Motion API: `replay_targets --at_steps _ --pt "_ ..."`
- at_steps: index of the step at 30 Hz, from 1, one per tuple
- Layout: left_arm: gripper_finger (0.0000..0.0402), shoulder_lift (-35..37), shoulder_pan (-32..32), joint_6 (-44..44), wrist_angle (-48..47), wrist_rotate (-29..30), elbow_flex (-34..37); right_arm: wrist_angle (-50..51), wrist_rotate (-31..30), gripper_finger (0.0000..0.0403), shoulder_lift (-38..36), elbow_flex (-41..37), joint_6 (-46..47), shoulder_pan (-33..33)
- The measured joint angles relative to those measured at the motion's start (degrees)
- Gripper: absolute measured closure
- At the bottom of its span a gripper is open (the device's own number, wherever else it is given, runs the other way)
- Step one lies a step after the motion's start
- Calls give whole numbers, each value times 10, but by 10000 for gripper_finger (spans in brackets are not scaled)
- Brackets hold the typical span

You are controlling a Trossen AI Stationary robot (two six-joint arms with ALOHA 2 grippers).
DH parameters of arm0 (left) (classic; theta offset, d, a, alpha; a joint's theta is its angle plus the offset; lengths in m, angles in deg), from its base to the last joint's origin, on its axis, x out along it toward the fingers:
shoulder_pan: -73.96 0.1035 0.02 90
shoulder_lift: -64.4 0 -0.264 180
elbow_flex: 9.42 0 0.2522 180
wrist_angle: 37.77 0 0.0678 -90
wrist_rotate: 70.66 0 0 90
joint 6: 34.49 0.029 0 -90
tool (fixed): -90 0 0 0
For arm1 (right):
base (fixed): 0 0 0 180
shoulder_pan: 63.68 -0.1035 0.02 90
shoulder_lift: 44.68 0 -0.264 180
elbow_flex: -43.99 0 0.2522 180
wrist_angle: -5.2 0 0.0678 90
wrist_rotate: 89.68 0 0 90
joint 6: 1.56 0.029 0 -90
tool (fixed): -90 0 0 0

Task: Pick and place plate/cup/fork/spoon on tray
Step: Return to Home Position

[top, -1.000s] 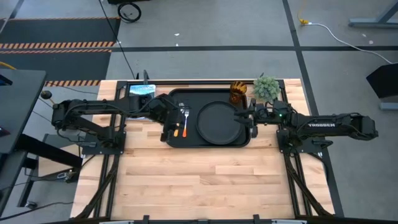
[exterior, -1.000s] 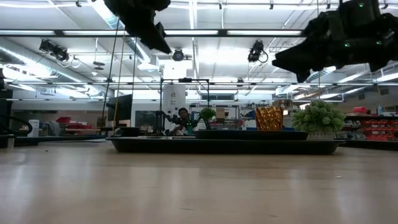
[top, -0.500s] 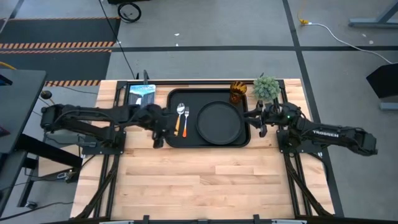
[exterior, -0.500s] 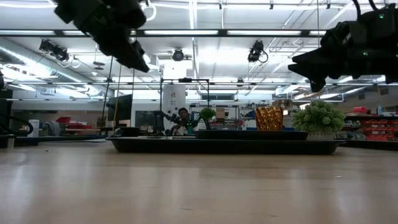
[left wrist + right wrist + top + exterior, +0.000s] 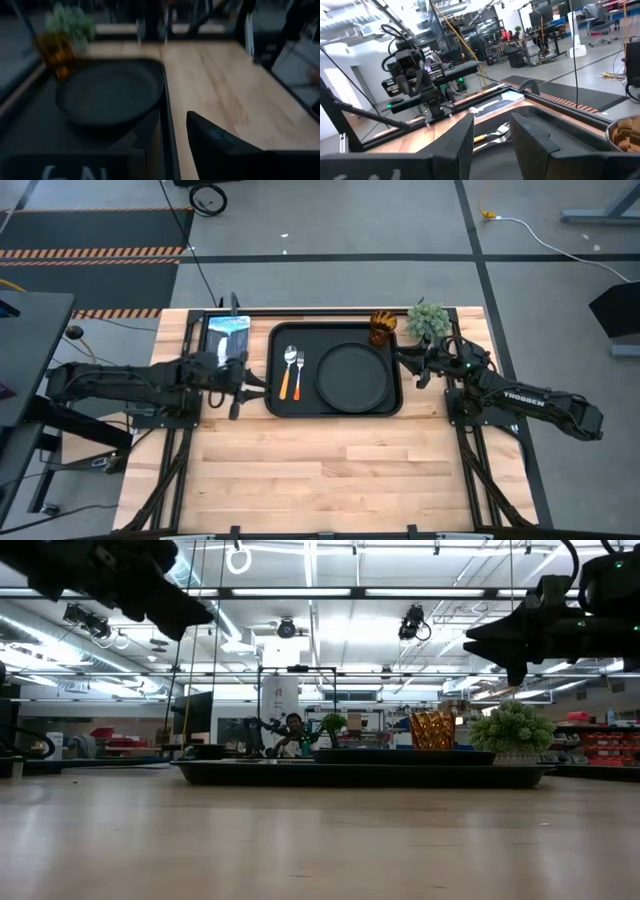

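The black tray (image 5: 275,405) lies at the table's far middle. The round black plate (image 5: 353,375) lies in its right half. The spoon (image 5: 289,363) and the fork (image 5: 298,372) lie side by side in its left part. The amber cup (image 5: 383,328) stands in the tray's far right corner, beside the green plant ball (image 5: 428,320). My left gripper (image 5: 243,385) is open and empty, above the table just left of the tray. My right gripper (image 5: 405,360) is open and empty, by the tray's right edge, near the cup.
A blue-and-white flat object (image 5: 228,330) lies at the far left of the table. Bare wood (image 5: 330,470) fills the near half. In the low view the tray (image 5: 360,772), cup (image 5: 432,730) and plant (image 5: 512,730) stand in a row, with both grippers high above them.
My left gripper has drawn back from above the tray's left part toward the table's left edge, uncovering the spoon and fork. My right gripper has pulled back from the plate's right rim toward the table's right and far side. The plate, spoon and fork lie still.
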Motion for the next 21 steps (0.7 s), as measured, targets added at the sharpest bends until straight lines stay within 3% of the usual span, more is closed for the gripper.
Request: replay_targets --at_steps 8,14,18,21 --pt "297 67 0 -16 181 0 113 -1 0 269 0 0 1 0" --pt "297 127 0 -62 185 0 152 -1 0 269 0 0 0 -1" --pt "296 157 0 -169 162 0 153 -1 0 269 0 0 0 -1" --pt "296 161 2 -166 161 1 153 -1 0 269 0 0 0 -1"
